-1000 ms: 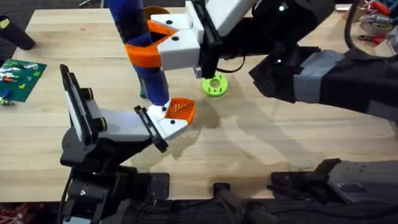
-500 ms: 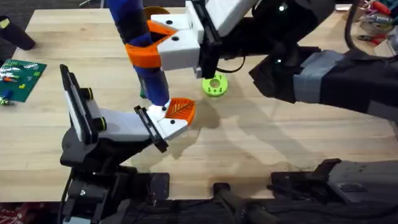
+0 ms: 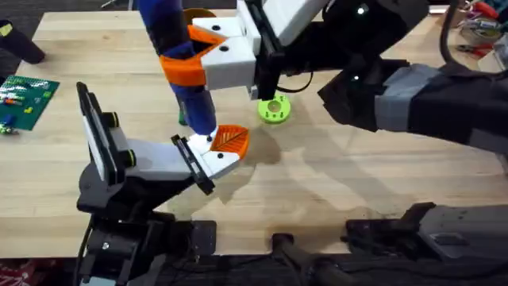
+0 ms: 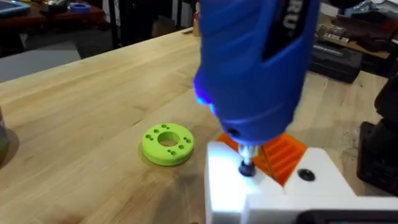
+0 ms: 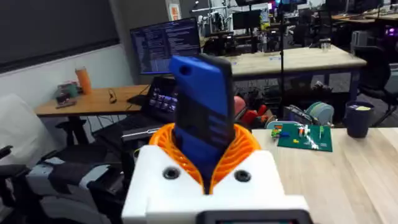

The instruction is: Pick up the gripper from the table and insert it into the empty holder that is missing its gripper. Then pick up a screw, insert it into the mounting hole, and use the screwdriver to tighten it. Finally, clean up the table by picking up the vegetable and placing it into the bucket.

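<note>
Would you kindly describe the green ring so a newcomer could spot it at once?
Start at the wooden table and find the blue screwdriver held upright in the right gripper. Just beside its tip lies the green ring, flat on the wood. It is the sole bright green disc, with a central hole and small holes around it.

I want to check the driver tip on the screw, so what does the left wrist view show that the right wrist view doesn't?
Left wrist: the screwdriver's narrow metal tip set down on the white holder, the orange gripper seated behind it, and a green disc lying apart on the table.

Right wrist: the right end effector with its orange ribbed pads clamped around the tool's upper body, a lab behind.

Both: the blue screwdriver.
</note>
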